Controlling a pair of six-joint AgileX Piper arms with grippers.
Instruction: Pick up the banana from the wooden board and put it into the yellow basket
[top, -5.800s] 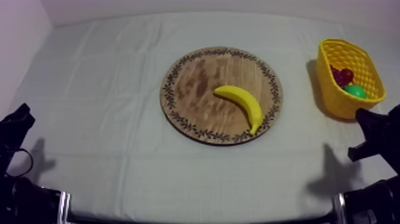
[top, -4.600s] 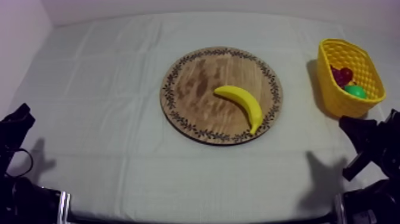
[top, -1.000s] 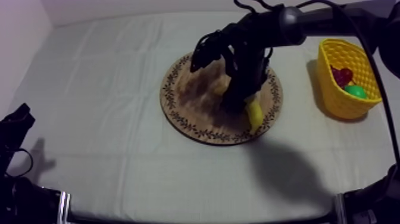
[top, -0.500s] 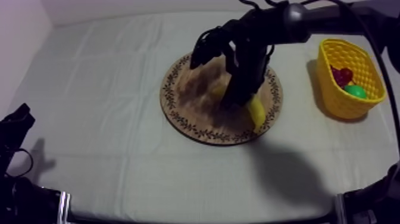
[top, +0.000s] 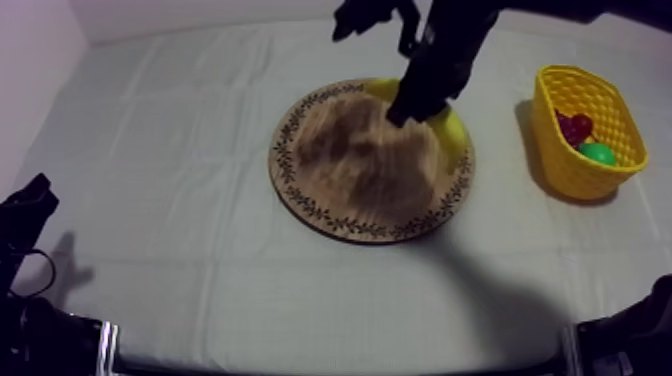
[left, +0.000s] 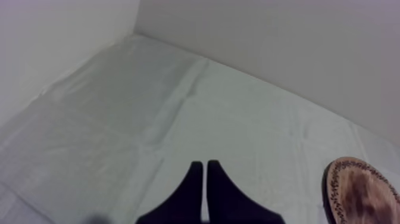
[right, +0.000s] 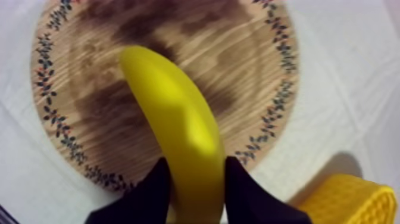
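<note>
Banana (right: 178, 137): sat pinched near its middle between the black fingers of the right claw (right: 195, 170), jutting out past the fingertips. Hung above the round wooden board (top: 340, 190) lying beneath that claw. Yellow basket (top: 560, 165): stood on the worktop (top: 180, 150) off to the claw's side, beyond the board's rim, with a small red fruit (top: 575, 127) inside. Left claw (left: 205, 173): hovered with fingers pressed together over bare worktop, board's edge off to its right.
</note>
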